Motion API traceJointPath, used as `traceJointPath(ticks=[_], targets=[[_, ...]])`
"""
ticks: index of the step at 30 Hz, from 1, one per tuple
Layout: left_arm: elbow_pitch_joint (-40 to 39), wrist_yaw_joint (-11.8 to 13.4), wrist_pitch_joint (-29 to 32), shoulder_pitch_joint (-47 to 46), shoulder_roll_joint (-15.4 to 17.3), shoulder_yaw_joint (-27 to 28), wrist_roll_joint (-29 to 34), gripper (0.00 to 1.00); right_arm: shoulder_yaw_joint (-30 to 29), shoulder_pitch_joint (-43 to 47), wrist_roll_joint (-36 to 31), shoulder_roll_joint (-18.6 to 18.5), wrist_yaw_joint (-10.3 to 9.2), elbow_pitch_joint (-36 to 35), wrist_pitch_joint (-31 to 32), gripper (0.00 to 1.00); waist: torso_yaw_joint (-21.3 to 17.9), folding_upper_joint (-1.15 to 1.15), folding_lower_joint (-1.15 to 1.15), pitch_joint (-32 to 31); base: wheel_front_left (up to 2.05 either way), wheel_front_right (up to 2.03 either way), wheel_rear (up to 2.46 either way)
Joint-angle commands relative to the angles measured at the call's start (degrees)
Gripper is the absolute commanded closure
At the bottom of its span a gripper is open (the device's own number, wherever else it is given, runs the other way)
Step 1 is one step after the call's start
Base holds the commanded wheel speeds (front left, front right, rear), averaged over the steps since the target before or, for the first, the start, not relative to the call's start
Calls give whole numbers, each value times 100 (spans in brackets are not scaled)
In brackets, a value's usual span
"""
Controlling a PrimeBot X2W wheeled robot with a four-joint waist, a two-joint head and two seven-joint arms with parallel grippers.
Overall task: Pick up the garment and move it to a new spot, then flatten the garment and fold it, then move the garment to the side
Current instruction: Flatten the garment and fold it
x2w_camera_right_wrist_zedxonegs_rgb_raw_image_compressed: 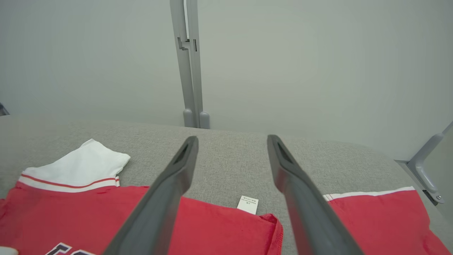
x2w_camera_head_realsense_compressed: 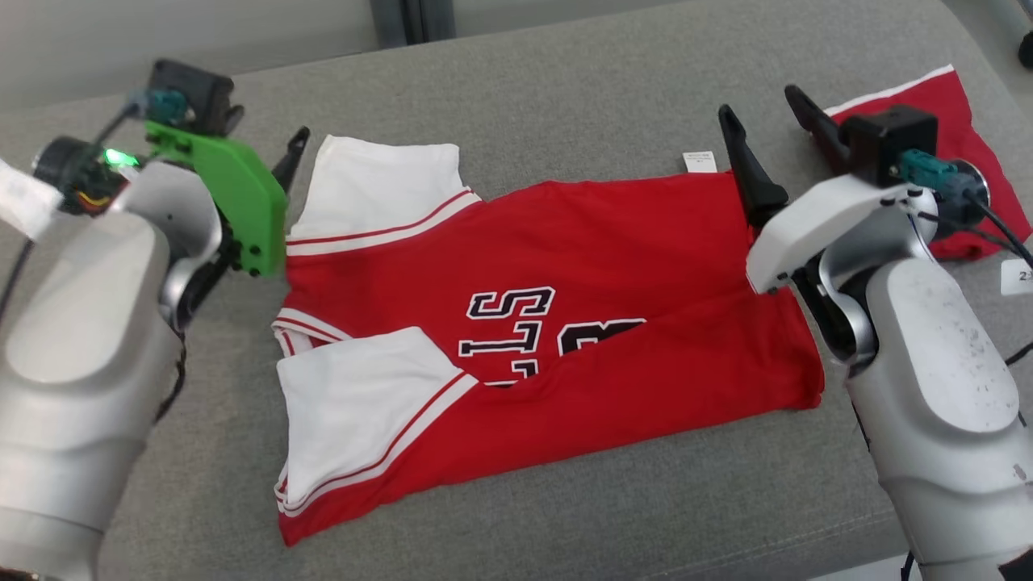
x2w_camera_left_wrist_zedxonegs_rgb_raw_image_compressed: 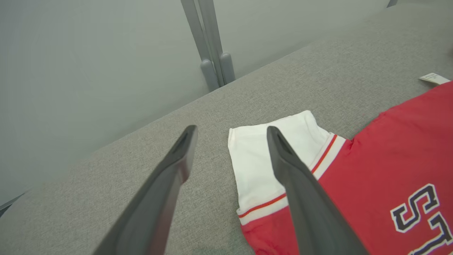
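Both the left gripper [x2w_camera_left_wrist_zedxonegs_rgb_raw_image_compressed: 231,130] and the right gripper [x2w_camera_head_realsense_compressed: 760,103] had fingers [x2w_camera_left_wrist_zedxonegs_rgb_raw_image_compressed: 300,198] spread and empty, one at each end of the folded garment [x2w_camera_head_realsense_compressed: 605,266], which lay on the grey cushion [x2w_camera_head_realsense_compressed: 565,81] with its long axis running between them, white sleeves [x2w_camera_head_realsense_compressed: 379,181] toward the left arm.

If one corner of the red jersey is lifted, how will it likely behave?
The jersey probably hangs limp: it lies thin, with soft creases. It looks light, so a white sleeve may flop open. Pushed, it would likely bunch on the woven grey cushion rather than slide.
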Motion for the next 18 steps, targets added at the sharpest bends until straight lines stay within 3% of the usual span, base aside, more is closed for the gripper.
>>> traceJointPath(ticks=[1,8,12,18], targets=[[72,7,331,-310,220,-121,-355,0,106,-236,26,8,-2,75,-61,0,-565,0,0,703,0,0,0],[126,4,1720,-1223,919,-1064,-1465,0,504,-969,142,-9,-2,399,-218,0,-852,0,0,1072,0,0,0],[106,4,1853,-1541,1213,-1457,-1756,0,627,-1213,198,21,-2,548,-311,0,-957,0,0,1186,0,0,0],[282,4,1801,-1831,1354,-1845,-2088,0,770,-1403,265,51,-2,706,-455,0,-1081,0,0,1357,0,0,0]])
